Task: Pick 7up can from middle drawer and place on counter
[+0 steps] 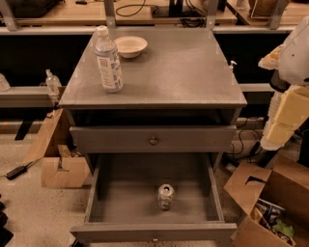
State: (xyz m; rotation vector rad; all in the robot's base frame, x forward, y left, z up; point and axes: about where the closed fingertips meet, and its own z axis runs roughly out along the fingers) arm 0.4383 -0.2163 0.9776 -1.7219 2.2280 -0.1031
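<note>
The 7up can stands upright in the open middle drawer, near its front centre, with its silver lid showing. The drawer is pulled out below a closed drawer front with a round knob. The grey counter tops the cabinet. My gripper hangs at the right edge of the view, beside the cabinet's right side well above counter height. It is well above and to the right of the can and touches nothing.
A clear plastic bottle stands on the counter's left front part, and a pale bowl at its left rear. Cardboard boxes lie on the floor at left and at right. A wooden bench runs behind.
</note>
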